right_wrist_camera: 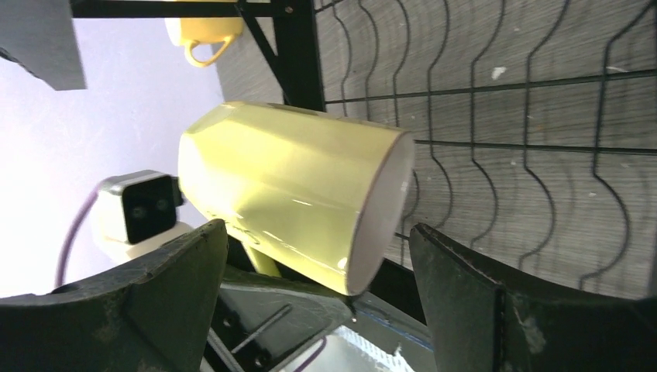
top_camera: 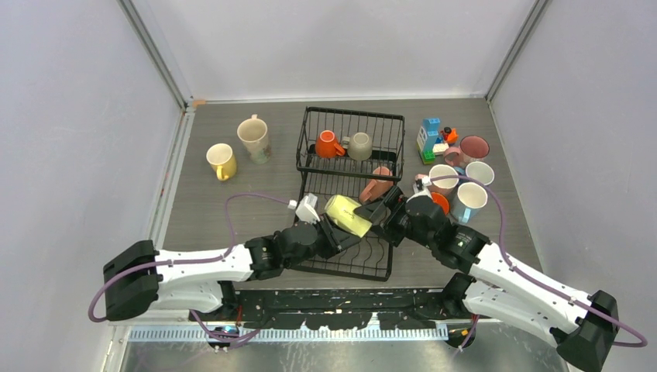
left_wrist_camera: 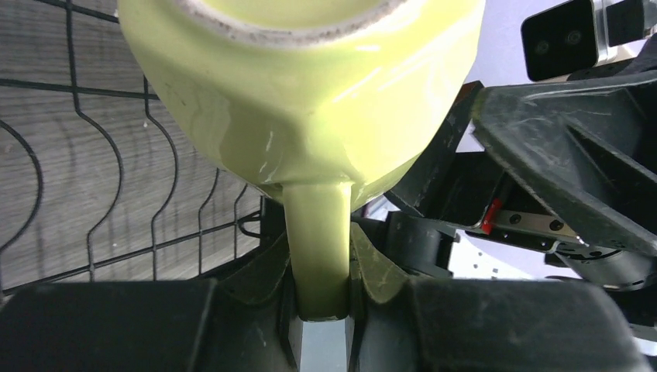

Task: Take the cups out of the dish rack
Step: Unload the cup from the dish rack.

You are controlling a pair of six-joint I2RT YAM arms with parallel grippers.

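Note:
A pale green cup (top_camera: 349,215) lies tilted on its side just above the flat tray of the black wire dish rack (top_camera: 364,267). My left gripper (top_camera: 335,232) is shut on its handle (left_wrist_camera: 316,248), seen between the pads in the left wrist view. My right gripper (top_camera: 383,211) is open; its fingers (right_wrist_camera: 186,263) stand either side of the cup (right_wrist_camera: 294,194) near its rim, not touching it. An orange cup (top_camera: 328,145) and a grey-beige cup (top_camera: 359,146) sit in the rack's basket. A pink cup (top_camera: 377,184) lies just in front of them.
A yellow cup (top_camera: 221,160) and a cream cup (top_camera: 254,138) stand on the table left of the rack. Several cups (top_camera: 469,201) cluster right of it, next to a toy-block figure (top_camera: 434,138). Walls enclose the table on three sides.

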